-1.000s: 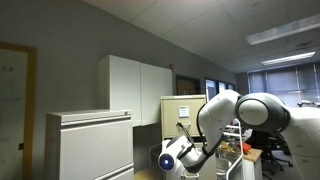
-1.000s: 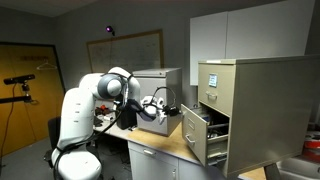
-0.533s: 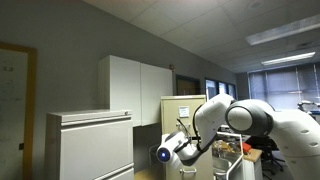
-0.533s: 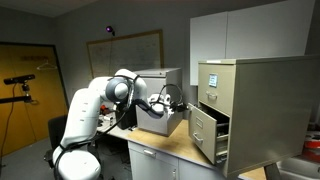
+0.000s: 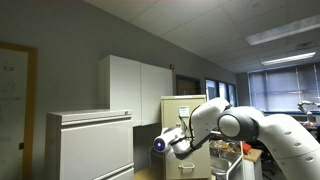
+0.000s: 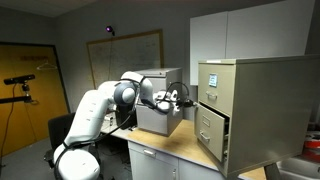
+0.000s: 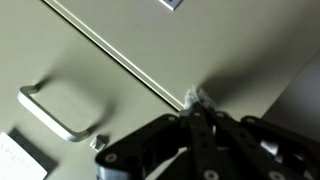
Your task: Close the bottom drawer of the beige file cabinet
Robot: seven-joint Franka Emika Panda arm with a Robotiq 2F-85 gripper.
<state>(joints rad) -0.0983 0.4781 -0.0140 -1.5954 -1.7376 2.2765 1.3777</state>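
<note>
The beige file cabinet (image 6: 245, 100) stands on the right in an exterior view, with white notes on its front. It also shows behind the arm in an exterior view (image 5: 180, 108). Its bottom drawer (image 6: 210, 135) stands out a little from the cabinet's front. My gripper (image 6: 186, 98) is just left of the cabinet, at about the height of the drawer's top edge. In the wrist view the gripper (image 7: 197, 97) is shut with nothing between its fingers. Its tips touch a beige drawer front (image 7: 120, 40) to the right of a metal handle (image 7: 58, 108).
A wide pale grey-white low cabinet (image 5: 90, 145) and tall white cupboards (image 5: 135, 88) stand beside the beige cabinet. A grey box (image 6: 158, 115) sits on the wooden desktop (image 6: 175, 142) behind the arm. The white arm (image 6: 100, 105) reaches across the desk.
The gripper has moved toward the cabinet, and the bottom drawer has slid most of the way in.
</note>
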